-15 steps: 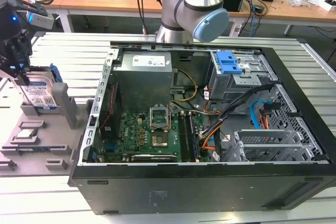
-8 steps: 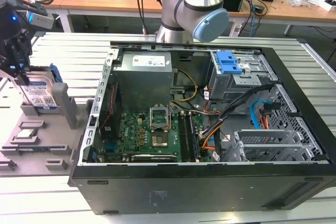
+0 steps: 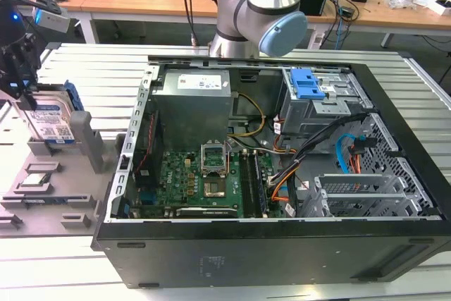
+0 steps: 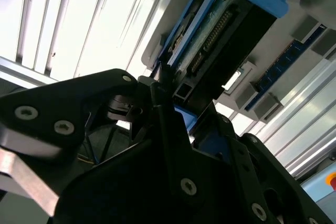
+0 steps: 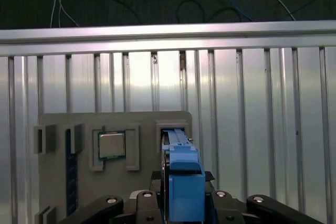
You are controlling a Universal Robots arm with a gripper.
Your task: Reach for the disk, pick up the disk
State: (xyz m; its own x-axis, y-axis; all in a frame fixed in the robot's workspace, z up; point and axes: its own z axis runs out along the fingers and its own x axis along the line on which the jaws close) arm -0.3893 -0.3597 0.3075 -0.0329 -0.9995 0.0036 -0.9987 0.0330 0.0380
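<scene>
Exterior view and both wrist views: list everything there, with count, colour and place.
disk: one, silver with blue bracket, standing on edge in the holder, exterior view's left.
holder: one, grey, on the table beside the computer case.
processor chip: one, silver, in a recess of the holder.
computer case: one, black, open, mid-table.
circuit board: one, green, inside the case.
latch: one, blue, inside the case.
table: one, silver, slatted.
arm: one, grey and light blue, behind the case.
gripper: one, black, at the disk's top.

Wrist views close, seemingly above disk (image 5: 184, 179)
</scene>
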